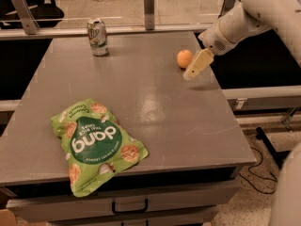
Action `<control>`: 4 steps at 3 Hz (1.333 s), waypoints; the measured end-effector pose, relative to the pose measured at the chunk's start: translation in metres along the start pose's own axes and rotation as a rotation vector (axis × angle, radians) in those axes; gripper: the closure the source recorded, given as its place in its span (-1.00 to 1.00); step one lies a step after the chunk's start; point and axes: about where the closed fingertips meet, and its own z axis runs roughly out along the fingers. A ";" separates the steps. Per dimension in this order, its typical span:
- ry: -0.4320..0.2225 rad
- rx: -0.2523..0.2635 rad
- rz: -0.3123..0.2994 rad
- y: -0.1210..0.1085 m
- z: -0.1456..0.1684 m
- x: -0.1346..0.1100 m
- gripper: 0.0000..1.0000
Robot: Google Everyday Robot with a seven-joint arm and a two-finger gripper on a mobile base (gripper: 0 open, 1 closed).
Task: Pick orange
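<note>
The orange (184, 58) is a small round fruit resting on the grey table (164, 112) near its far right side. My gripper (190, 73) hangs from the white arm (244, 18) that reaches in from the upper right. It is just right of the orange and slightly nearer the camera, very close to it, pointing down and to the left. I cannot tell whether it touches the orange. Nothing shows in its grasp.
A silver-green soda can (98, 36) stands at the far left of the table. A green snack bag (96, 142) lies near the front left edge. A railing with posts (148, 6) runs behind the table. Drawers (129, 205) sit below the front edge.
</note>
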 end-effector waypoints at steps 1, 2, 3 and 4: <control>-0.020 -0.016 0.067 -0.015 0.024 0.001 -1.00; -0.058 -0.057 0.118 -0.017 0.035 -0.004 -0.63; -0.093 -0.098 0.135 -0.010 0.032 -0.011 -0.19; -0.128 -0.173 0.106 0.016 0.029 -0.026 0.28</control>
